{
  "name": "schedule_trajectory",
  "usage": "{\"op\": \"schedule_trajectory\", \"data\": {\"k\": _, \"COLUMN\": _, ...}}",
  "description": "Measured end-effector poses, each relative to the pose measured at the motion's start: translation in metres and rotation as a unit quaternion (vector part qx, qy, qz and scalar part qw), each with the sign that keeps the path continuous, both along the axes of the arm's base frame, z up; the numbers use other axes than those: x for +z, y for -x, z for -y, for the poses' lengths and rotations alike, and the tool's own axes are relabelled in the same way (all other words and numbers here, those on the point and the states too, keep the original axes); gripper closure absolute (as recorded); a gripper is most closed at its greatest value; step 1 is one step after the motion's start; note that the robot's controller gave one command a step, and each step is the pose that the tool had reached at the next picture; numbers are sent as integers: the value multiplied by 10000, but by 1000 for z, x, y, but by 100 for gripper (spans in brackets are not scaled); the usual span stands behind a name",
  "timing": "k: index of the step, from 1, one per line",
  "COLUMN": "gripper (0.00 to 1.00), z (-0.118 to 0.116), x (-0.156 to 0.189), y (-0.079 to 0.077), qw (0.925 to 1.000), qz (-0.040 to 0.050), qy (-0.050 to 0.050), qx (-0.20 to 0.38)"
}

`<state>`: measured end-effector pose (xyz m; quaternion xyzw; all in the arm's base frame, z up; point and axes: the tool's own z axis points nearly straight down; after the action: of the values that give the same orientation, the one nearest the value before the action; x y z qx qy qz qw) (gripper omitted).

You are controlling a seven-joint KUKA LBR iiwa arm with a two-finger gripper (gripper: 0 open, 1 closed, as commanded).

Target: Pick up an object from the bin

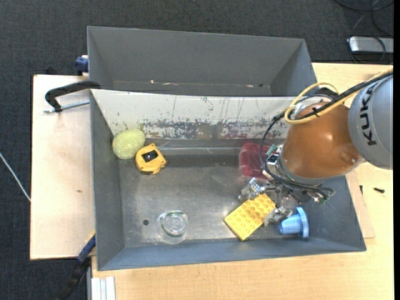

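Gripper (270, 199) low by right wall, over yellow studded brick (249, 217), blue cap (294, 223) beside. Open or closed: cannot tell. Green ball, yellow tape measure, clear cup leftward.

pink thing (250, 159) partly behind orange cover (319, 145), arm (376, 127) cropped

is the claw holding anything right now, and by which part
Cannot be told. The claw is low over the upper right end of the yellow studded plate, beside the blue piece, but no grip on either shows.
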<state>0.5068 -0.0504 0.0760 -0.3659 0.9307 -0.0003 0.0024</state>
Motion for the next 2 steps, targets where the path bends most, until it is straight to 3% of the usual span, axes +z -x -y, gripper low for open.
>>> {"op": "schedule_trajectory", "data": {"k": 1, "gripper": 100, "z": 5, "x": 47, "y": -5, "qw": 9999, "qz": -34, "qy": -7, "qx": 113}}
{"op": "schedule_trajectory", "data": {"k": 2, "gripper": 100, "z": -5, "x": 107, "y": -11, "qw": 10000, "qz": -19, "qy": -2, "qx": 95}}
